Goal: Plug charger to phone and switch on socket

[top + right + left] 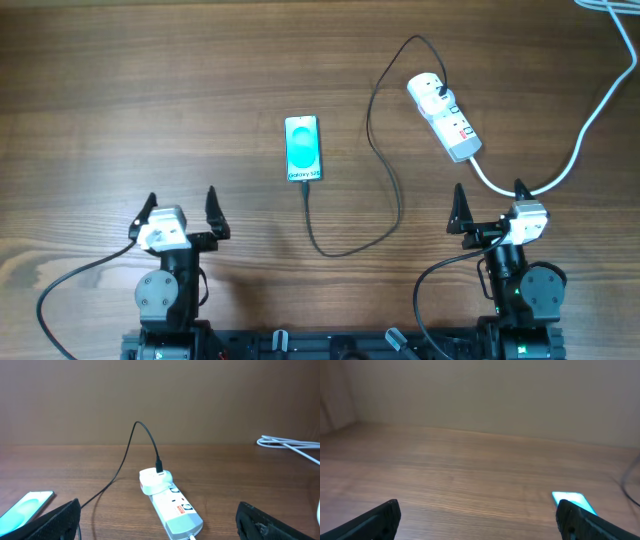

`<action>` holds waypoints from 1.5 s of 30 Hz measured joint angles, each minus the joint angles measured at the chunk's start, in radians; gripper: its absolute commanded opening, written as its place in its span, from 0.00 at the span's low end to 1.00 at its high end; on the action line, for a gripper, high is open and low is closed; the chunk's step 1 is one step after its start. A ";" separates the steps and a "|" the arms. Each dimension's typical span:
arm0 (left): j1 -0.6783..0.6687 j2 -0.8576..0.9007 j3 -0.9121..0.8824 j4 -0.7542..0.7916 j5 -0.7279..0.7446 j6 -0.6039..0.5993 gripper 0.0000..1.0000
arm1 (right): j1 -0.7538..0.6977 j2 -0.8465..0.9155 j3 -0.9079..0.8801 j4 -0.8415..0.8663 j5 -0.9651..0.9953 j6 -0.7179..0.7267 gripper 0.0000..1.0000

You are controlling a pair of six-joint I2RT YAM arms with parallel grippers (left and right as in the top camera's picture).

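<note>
The phone (pixel 302 148) lies face up at the table's middle, its teal screen lit. The charger (pixel 385 170), a thin black cable, runs from the phone's bottom edge, loops toward me, then goes up to a white adapter (pixel 425 88) plugged into the far end of the socket (pixel 452 125). Whether its tip is seated in the phone I cannot tell. My left gripper (pixel 180 205) is open and empty, near and left of the phone. My right gripper (pixel 488 195) is open and empty, just in front of the socket. The right wrist view shows the socket (pixel 175 510), the charger (pixel 127 452) and the phone (pixel 25 509). The left wrist view shows the open left gripper (pixel 480 520) and the phone (pixel 567 497).
The socket's thick white cord (pixel 590 115) curves from its near end past my right gripper to the far right corner; it also shows in the right wrist view (pixel 287 443). The table is bare brown wood (pixel 150 100).
</note>
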 measured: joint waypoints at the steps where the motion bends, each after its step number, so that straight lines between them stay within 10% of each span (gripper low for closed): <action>1: 0.000 0.000 0.000 0.002 -0.012 -0.003 1.00 | 0.000 0.000 0.000 0.000 0.000 0.000 1.00; 45: 0.000 0.000 0.000 0.001 -0.007 0.069 1.00 | 0.000 0.000 0.000 0.000 0.000 0.000 1.00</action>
